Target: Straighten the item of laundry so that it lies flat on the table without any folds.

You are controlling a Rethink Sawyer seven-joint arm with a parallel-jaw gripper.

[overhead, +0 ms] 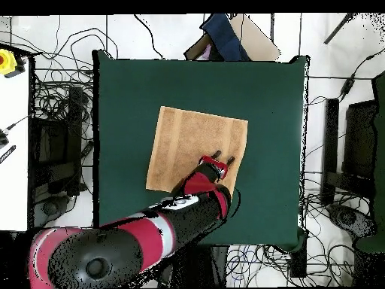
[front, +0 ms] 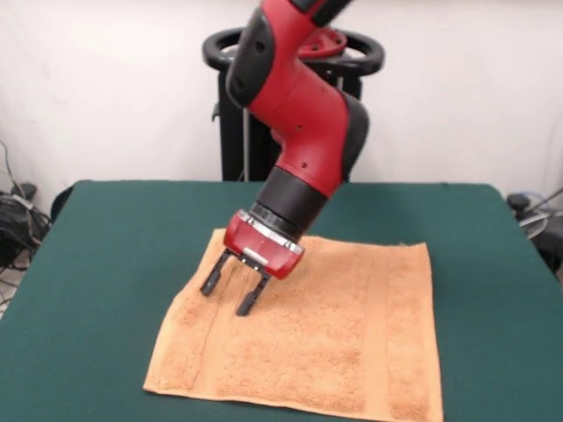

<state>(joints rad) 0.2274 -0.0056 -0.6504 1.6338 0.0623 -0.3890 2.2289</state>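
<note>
Towel [front: 325,338] of orange-tan terry cloth lies spread near the middle of the green counter [front: 106,264], its outline close to a plain four-sided sheet with border bands showing and no obvious fold in either view, though the edge under the arm is partly hidden. The red and black arm reaches down from the pedestal side, and its pincer [front: 230,294], two dark fingers spread apart with nothing between them, hangs tilted over the cloth near the middle of its left edge in the front view. The tips appear at or just above the pile; contact cannot be confirmed. From the pincer, most of the towel stretches to the right in the front view. Judging by this, the job looks nearly done, and any remaining move would be a smoothing drag outward from that edge.
</note>
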